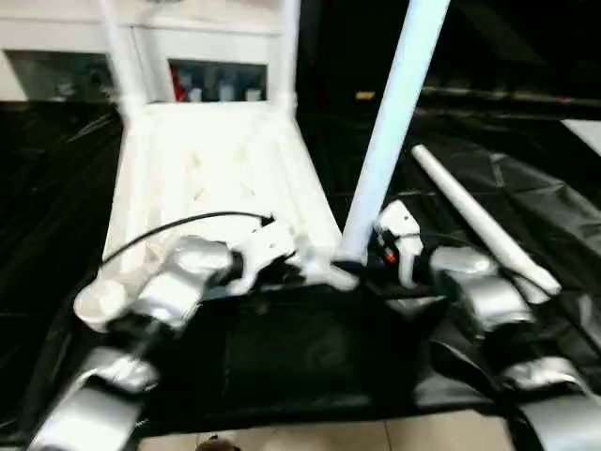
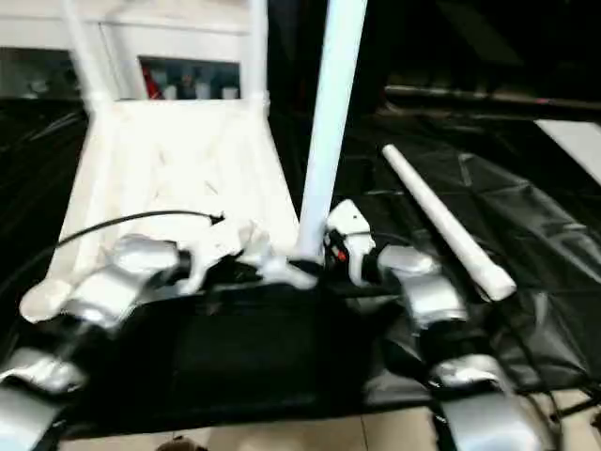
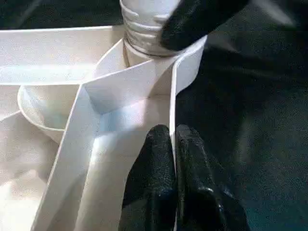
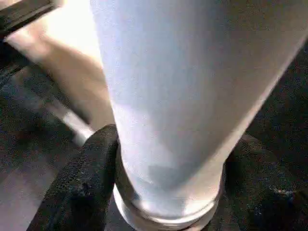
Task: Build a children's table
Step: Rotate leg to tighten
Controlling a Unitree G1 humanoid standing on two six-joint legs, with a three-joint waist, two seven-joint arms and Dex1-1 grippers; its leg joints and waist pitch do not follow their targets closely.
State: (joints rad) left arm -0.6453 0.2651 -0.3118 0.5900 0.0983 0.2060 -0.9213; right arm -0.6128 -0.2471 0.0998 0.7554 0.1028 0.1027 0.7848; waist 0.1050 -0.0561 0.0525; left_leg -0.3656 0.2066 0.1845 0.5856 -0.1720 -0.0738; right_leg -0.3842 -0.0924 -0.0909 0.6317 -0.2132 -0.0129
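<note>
The white tabletop (image 1: pixel 216 160) lies upside down on the black-covered work table. Two legs (image 1: pixel 117 47) (image 1: pixel 289 47) stand in its far corners. A third leg (image 1: pixel 390 122) rises, leaning a little, from the near right corner socket (image 3: pixel 144 45). My right gripper (image 1: pixel 364 252) is shut on this leg just above its threaded base, one finger (image 4: pixel 86 187) on each side. My left gripper (image 3: pixel 172 132) is shut on the tabletop's thin rim wall (image 3: pixel 185 72) just beside that socket. A fourth leg (image 1: pixel 479 221) lies loose on the black cover to the right.
A white cabinet (image 1: pixel 216 80) with glass doors stands behind the tabletop. The black cover (image 1: pixel 526 188) is wrinkled around the loose leg. The work table's front edge and the pale floor (image 1: pixel 329 437) lie just below my forearms. A cable (image 1: pixel 178 225) loops over my left wrist.
</note>
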